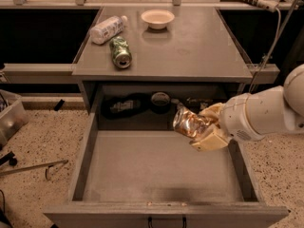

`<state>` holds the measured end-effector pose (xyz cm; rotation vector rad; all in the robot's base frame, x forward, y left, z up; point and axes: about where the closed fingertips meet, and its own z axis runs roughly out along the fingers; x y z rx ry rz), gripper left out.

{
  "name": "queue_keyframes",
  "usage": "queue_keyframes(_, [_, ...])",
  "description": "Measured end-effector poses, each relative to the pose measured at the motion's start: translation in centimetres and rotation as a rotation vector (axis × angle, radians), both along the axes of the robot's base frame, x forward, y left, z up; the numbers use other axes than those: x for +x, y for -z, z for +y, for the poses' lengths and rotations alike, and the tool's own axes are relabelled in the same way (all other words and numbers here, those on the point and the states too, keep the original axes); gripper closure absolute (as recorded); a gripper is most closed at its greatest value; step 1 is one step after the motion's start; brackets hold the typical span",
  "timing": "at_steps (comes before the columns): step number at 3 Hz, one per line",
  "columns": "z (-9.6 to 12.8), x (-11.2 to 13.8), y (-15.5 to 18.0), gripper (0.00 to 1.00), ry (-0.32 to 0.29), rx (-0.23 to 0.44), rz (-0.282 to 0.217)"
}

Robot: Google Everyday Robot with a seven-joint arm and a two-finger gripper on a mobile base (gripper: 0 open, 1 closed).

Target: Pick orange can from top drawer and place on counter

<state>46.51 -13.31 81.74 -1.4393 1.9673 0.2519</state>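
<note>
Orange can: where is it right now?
Camera view, right side: the orange can is in the gripper, above the open top drawer, just below the counter.

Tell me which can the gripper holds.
The orange can, clamped in the gripper above the top drawer; the green can lies on its side on the counter.

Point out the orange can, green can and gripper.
orange can (186,122), camera view, dented shiny side.
green can (120,52), camera view, its side.
gripper (200,128), camera view, between its jaws, over the drawer (84,163), right side.
</note>
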Motion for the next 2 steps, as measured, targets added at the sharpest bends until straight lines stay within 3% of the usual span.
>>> queue_keyframes(1, [0.0,0.0,0.0,1.0,0.0,0.0,0.0])
queue_keyframes(2, [0.8,1.4,-2.3,1.0,-0.026,-0.025,-0.055])
